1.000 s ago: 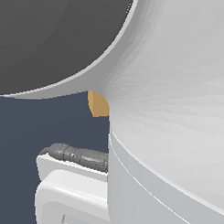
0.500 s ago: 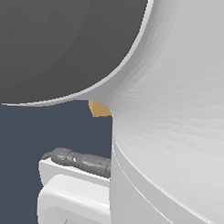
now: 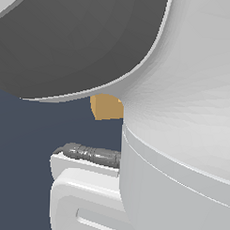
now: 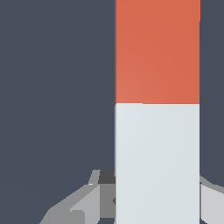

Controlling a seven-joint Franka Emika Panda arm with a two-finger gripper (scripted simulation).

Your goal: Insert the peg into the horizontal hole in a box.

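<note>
One peg (image 4: 156,109) lies between the pincer (image 4: 153,201) fingers.

Peg (image 4: 156,109) between tool (image 4: 148,205) fingers.

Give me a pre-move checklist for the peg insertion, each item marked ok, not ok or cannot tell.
1. Long orange-red bar with pale grey-white end, the peg, in wrist view: ok.
2. Jaws beside the peg's pale end: ok.
3. Jaws firmly clamped on it: cannot tell.
4. Tan cube-like box visible: not ok, only a sliver behind the white robot arm in the exterior view.
5. Square hole visible: not ok.
6. Peg lined up with hole: cannot tell.
</note>
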